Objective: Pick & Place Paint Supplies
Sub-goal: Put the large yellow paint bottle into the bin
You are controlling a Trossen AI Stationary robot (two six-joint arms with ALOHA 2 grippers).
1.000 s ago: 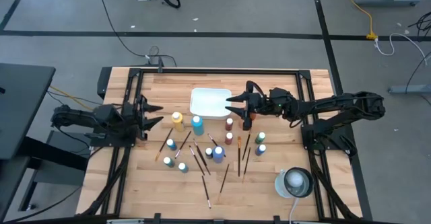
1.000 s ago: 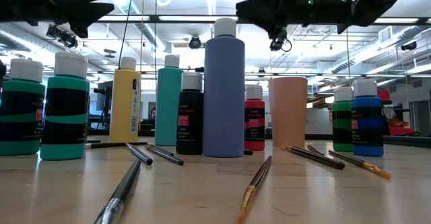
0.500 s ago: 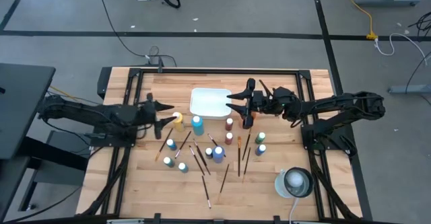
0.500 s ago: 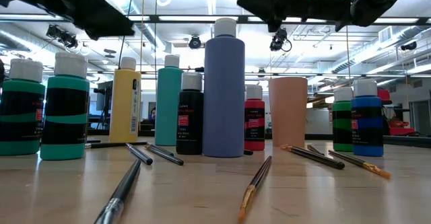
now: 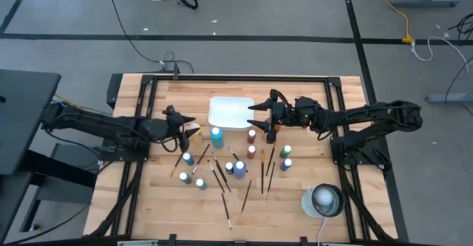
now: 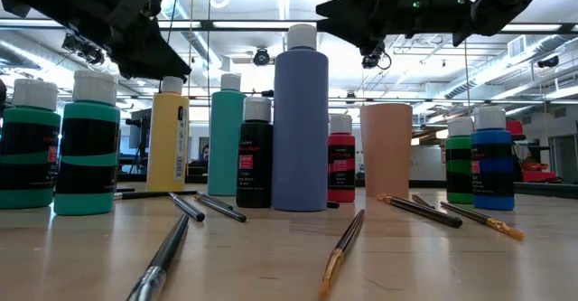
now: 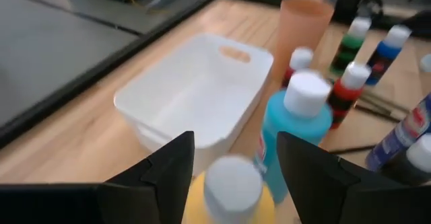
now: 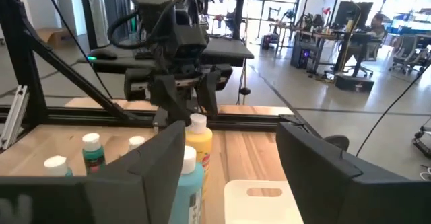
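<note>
Nearest the bench's front edge, thin dark-handled paintbrushes (image 5: 225, 202) lie loose on the bare wood, none crossing each other. Just behind them stand the small paint bottles. A tall lavender bottle (image 6: 300, 120) with a white cap sits near the middle, with two teal bottles (image 6: 88, 147) toward the left edge and a green bottle (image 6: 459, 164) and a blue bottle (image 6: 492, 161) toward the right edge. Further back are a red bottle (image 6: 340, 159), a black bottle (image 6: 256, 155), a light-blue bottle (image 5: 216, 136) and a yellow bottle (image 5: 195, 133). Labels are too small to read.

The left pincer (image 5: 188, 130) hangs directly at the yellow bottle's white cap, fingers spread on either side and not clenched; in the left wrist view the bottle's body is cut off and its cap blurred, so contact cannot be judged. An orange-brown cup (image 6: 386, 149) stands beside the red bottle, and the right pincer (image 5: 255, 115) hovers above it, fingers spread and holding nothing. Beyond, toward the bench's back edge, sits the white tray (image 5: 230, 113), nothing visible inside it.
</note>
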